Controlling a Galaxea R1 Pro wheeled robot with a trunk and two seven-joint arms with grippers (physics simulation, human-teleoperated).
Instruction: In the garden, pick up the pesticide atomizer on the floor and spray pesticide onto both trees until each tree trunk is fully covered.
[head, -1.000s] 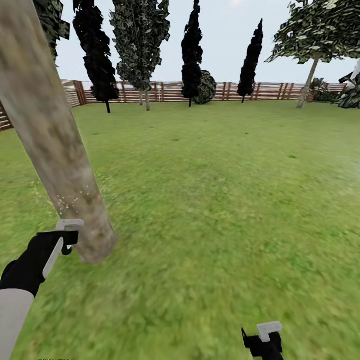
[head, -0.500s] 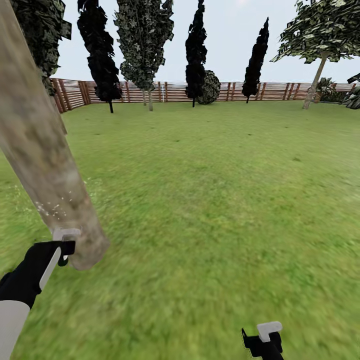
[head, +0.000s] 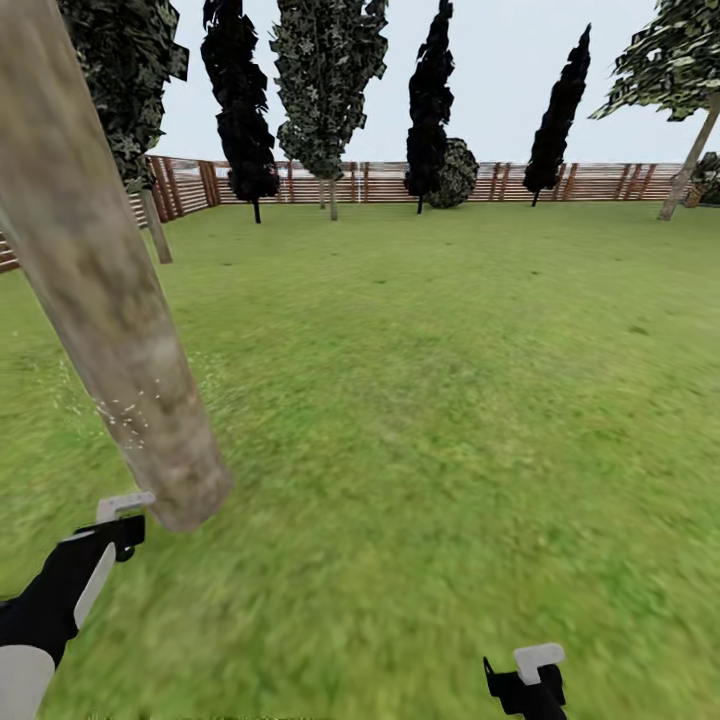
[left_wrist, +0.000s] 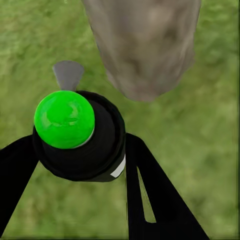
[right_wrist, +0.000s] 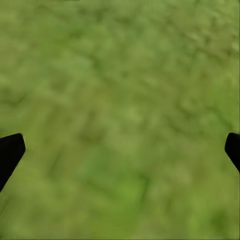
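Grey-brown bark of the tree trunk (head: 110, 300) is running down the left side of the head view from the top left corner to its base in the lower left, and since a second ago the whole scene has been sliding rightward across the frame, the fence (head: 420, 182) and the black cypresses (head: 430, 95) shifting with it, so the camera is turning rather than the things. Against that, the left gripper (head: 118, 522) is sitting lower and further toward the lower left corner than before, just below and beside the trunk's base instead of overlapping it. Pale specks are dotting the bark low on the trunk. In the left wrist view the pesticide atomizer (left_wrist: 80, 135), a dark body with a bright green cap and a grey nozzle, is being held tightly between the two black fingers (left_wrist: 150, 195) of the left jaws, with the trunk's foot close beyond the nozzle. The right gripper (head: 528, 682) is showing at the bottom edge of the head view, cut off, hanging over the grass floor (head: 450, 400); in the right wrist view its fingertips (right_wrist: 10, 150) are standing at opposite edges, wide apart, with nothing but blurred grass between them.
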